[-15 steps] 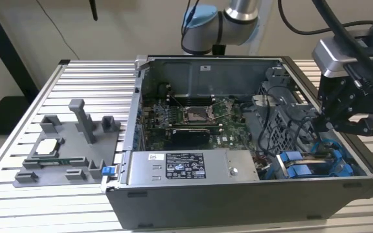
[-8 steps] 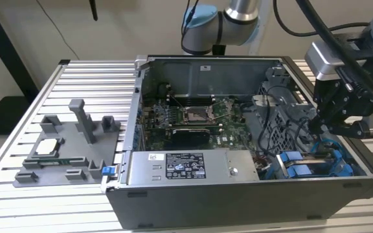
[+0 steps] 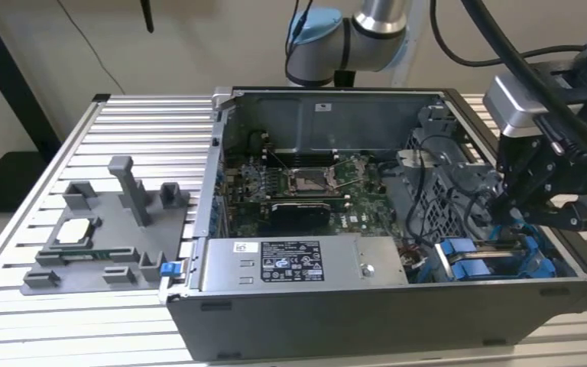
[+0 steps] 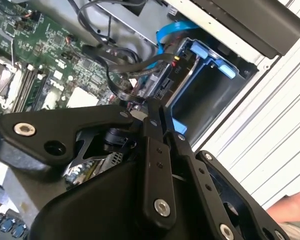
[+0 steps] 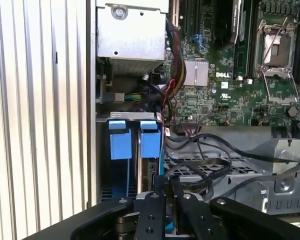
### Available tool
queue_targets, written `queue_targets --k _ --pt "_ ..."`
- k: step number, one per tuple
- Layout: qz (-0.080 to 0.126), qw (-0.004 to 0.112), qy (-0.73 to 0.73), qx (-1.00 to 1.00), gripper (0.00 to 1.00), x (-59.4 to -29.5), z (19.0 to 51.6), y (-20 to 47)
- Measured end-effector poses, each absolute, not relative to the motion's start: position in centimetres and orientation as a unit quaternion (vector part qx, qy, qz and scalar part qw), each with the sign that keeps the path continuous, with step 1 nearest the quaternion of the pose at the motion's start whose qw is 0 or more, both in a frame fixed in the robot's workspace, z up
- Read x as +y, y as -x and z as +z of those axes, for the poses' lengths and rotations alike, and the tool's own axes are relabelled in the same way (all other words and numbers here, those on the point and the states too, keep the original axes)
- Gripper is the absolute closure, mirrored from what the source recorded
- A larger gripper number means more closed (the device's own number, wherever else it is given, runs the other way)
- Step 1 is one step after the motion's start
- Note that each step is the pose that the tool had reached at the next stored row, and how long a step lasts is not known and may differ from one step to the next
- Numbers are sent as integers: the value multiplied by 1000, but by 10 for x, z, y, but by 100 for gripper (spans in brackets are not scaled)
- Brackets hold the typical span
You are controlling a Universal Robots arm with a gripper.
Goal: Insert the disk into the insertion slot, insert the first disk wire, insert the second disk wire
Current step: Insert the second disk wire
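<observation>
The black two-fingered claw (image 3: 519, 216) hangs low inside the open grey computer case (image 3: 375, 306), at the corner on the exterior view's right, just above the grey metal drive bay with bright blue plastic rails (image 3: 497, 264). In both wrist views its fingers (image 4: 157, 125) stand almost together, pinched near a bundle of thin black cables (image 4: 125, 65); whether they grip one I cannot tell. Two blue tabs (image 5: 131, 137) stand side by side in the bay. The silver-grey disk appears seated edge-on between them, though mostly hidden. Room is tight: case wall on one side, perforated grey cage (image 5: 230, 175) on the other. The ribbed aluminium counter (image 3: 120, 115) carries one grey plastic fixture (image 3: 105, 237).
</observation>
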State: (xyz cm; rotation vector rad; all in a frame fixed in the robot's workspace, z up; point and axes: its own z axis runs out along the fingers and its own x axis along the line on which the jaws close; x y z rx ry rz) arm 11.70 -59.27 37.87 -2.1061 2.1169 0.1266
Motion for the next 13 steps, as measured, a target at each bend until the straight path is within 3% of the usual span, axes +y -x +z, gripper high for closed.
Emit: queue_targets --k 13 --pt "36 70 703 707 100 -591 360 -117"
